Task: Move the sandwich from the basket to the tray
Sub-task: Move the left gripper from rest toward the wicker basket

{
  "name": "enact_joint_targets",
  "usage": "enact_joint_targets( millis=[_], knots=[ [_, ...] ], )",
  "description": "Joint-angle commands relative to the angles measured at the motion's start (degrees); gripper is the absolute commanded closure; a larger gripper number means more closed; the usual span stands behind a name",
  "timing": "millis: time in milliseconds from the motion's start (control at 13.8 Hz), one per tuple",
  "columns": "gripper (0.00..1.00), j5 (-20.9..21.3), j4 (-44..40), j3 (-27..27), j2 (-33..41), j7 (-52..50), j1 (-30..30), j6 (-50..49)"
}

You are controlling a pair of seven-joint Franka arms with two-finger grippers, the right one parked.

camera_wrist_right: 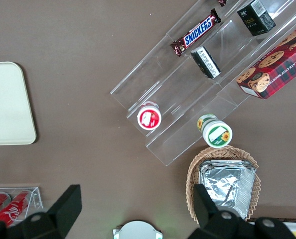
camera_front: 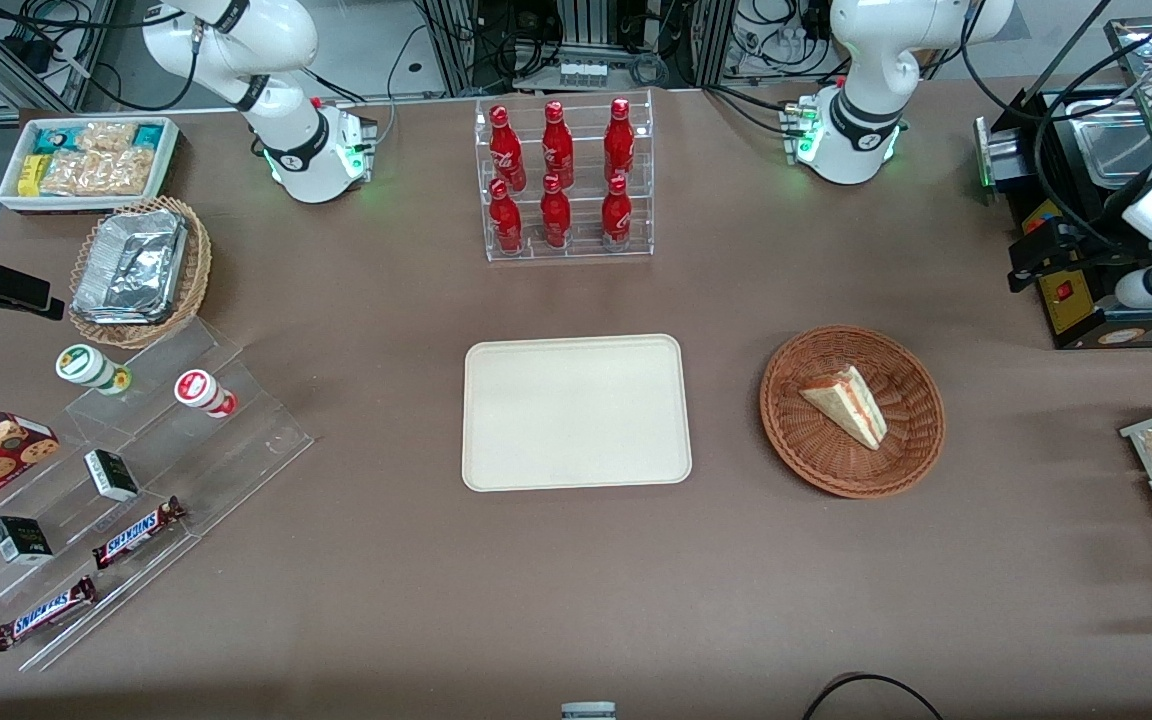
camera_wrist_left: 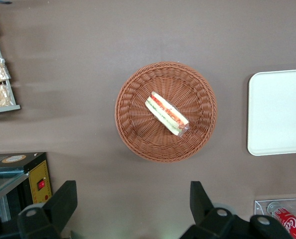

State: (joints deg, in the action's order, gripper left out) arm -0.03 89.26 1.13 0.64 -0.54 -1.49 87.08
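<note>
The left arm's black claw (camera_wrist_left: 133, 209) hangs high above the brown desk (camera_front: 576, 560) with its two fingers (camera_wrist_left: 63, 201) spread wide, holding nothing. Below it, the small white triangle sandwich (camera_wrist_left: 167, 113) lies in the round reddish-brown wicker basket (camera_wrist_left: 133, 134). The flat cream rectangle tray (camera_front: 576, 412) sits beside the basket, apart from it.

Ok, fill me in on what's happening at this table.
The sandwich lies in the round brown basket, untouched. The cream tray beside it, toward the parked arm's end of the table, has nothing on it. The left arm's gripper hangs high above the table with its fingers open, holding nothing, looking down on the basket. Moving the sandwich to the tray has not yet begun.
</note>
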Motion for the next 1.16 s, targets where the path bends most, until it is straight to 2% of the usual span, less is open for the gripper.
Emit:
enact_joint_targets(
  millis=[0, 364, 873, 1091],
  knots=[
    [0.00, 0.8, -0.8, 0.0, -0.2, 0.4, 0.3, -1.0],
    [0.00, 2.6, 3.7, 0.0, -1.8, -1.4, 0.3, 3.3],
    [0.00, 2.8, 22.4, 0.6, -2.0, -14.6, -0.9, 25.7],
    [0.00, 2.8, 30.8, 0.8, -1.9, -26.7, -4.8, 35.9]
  ],
)
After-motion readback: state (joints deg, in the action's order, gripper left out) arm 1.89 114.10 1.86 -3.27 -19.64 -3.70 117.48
